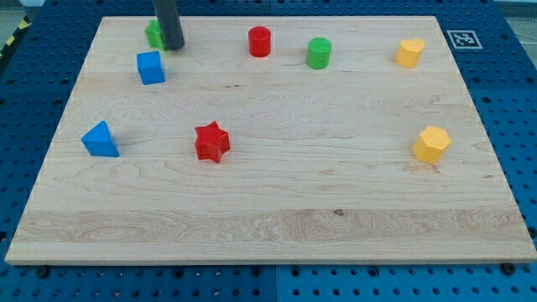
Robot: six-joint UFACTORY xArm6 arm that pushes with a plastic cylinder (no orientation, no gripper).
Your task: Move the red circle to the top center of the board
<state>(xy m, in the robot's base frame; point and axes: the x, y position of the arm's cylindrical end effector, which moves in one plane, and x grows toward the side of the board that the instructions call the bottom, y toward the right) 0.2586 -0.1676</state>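
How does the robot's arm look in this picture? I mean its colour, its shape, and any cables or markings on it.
Only a straight rod shows, coming in from the view's top. It is dark grey, round and smooth, a plain cylinder with a lighter sheen along one side. No cables, labels or markings are visible. My tip ends blunt, just right of a partly hidden green block. The rest of the arm is out of view.

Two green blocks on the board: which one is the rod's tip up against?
The green block at the view's top left, partly hidden behind my tip. The other, a green cylinder, stands apart, right of the red circle.
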